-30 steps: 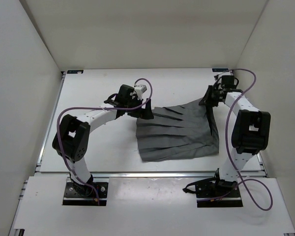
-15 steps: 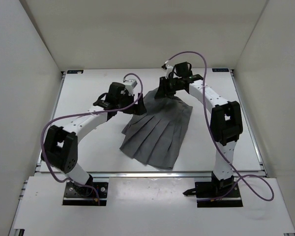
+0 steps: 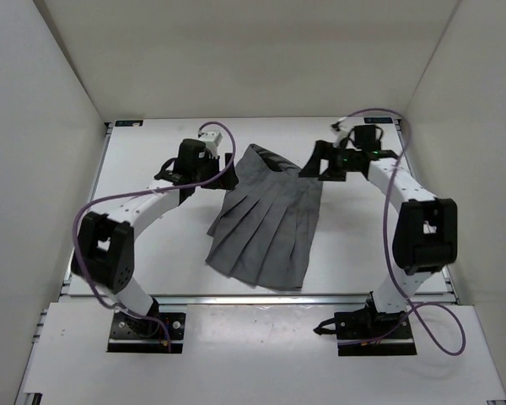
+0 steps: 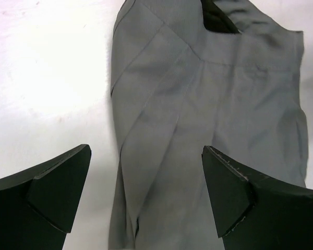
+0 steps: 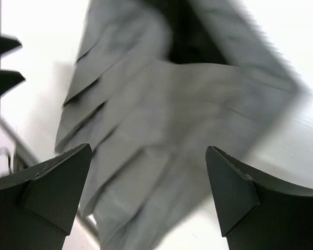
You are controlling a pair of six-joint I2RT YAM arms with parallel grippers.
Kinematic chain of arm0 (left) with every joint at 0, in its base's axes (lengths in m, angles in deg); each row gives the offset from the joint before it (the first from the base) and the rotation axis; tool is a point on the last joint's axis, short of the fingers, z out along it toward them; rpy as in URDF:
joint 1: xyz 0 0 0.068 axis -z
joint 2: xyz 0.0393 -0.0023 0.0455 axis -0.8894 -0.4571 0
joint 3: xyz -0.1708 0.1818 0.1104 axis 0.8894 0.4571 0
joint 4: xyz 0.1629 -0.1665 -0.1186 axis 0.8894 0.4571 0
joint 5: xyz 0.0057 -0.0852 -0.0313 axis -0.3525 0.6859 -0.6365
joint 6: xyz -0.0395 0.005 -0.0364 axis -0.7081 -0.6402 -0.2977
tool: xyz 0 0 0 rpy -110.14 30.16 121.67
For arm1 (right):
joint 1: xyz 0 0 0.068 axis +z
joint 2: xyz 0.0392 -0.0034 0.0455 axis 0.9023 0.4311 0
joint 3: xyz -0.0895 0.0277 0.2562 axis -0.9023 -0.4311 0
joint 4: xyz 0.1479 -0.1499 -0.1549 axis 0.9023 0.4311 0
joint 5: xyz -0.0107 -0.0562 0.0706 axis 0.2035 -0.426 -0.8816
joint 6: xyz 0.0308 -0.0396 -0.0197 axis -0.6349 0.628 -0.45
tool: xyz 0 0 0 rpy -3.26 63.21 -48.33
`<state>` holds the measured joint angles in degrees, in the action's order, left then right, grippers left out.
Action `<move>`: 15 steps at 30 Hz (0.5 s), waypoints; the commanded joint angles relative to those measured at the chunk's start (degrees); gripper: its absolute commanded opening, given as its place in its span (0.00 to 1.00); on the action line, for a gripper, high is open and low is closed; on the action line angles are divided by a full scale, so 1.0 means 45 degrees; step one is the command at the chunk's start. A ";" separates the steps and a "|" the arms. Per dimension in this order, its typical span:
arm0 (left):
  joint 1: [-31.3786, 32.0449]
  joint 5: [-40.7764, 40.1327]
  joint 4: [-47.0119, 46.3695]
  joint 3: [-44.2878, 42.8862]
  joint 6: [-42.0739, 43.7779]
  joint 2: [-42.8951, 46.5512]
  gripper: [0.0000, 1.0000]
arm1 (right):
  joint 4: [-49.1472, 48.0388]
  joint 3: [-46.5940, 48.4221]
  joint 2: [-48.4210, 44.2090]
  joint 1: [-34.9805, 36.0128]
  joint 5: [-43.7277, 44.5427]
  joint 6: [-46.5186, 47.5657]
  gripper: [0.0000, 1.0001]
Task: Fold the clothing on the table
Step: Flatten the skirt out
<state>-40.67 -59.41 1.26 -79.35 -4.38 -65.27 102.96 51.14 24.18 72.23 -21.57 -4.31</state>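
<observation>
Skirt lying flat at middle of table, waistband far, unfolded. We are hovering left gripper and right gripper at its far corners, both spread, pinching nothing. All folding remaining.

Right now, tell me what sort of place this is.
Probably a robot test cell, not a home: a white table with metal rail edging, boxed in by bare white walls, a left arm and right arm bolted at its near edge, and one grey skirt laid out.
</observation>
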 commanded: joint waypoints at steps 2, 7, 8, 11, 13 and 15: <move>-0.0112 0.0182 -0.0639 -0.1921 0.0299 -0.1620 0.98 | -0.0807 -0.0928 -0.1359 -0.1548 0.1255 -0.0511 0.88; -0.0464 0.0806 -0.0738 -0.4226 0.0103 -0.4078 0.99 | 0.0423 -0.0910 -0.0579 -0.1707 0.2528 -0.0080 0.83; -0.0484 0.1098 -0.0738 -0.4405 0.0103 -0.4528 0.99 | 0.0464 -0.0910 -0.0249 -0.1707 0.2839 -0.0099 0.82; -0.0621 0.1783 -0.0815 -0.5265 0.0337 -0.5389 0.99 | 0.0368 -0.0792 0.0182 -0.1163 0.3056 -0.0001 0.83; -0.0718 0.2252 -0.1127 -0.5616 0.0298 -0.5742 0.99 | 0.0290 -0.0579 0.0670 -0.0752 0.3193 -0.0041 0.83; -0.0719 0.2681 -0.1498 -0.5715 0.0200 -0.6228 0.98 | 0.0308 -0.0248 0.1041 -0.0420 0.3601 0.0037 0.81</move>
<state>-43.66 -52.35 -2.63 -102.64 -3.87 -92.81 104.69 47.90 27.48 68.17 -8.39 -4.94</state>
